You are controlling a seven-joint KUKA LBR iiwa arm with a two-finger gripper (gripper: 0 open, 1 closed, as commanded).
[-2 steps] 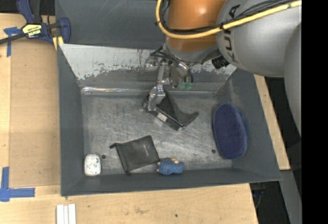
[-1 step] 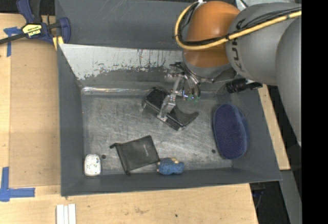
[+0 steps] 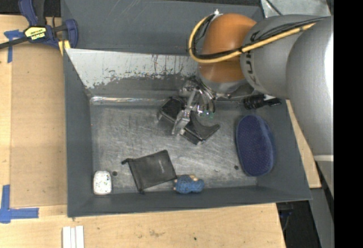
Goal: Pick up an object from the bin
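At mid-back of the bin (image 3: pixel 76 144), I've got the gripper (image 3: pixel 190 119) low on a black blocky obj (image 3: pixel 169 109), can't tell if it's spread or closed, so I'd say nothing's lifted yet, w/ grasp & raise left.

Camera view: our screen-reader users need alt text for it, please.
A robot arm reaches from the right into a grey metal bin, its hand low over the middle of the floor. A dark blue oval pad lies at right; a flat black pouch, a small blue lump and a white piece lie along the near wall.
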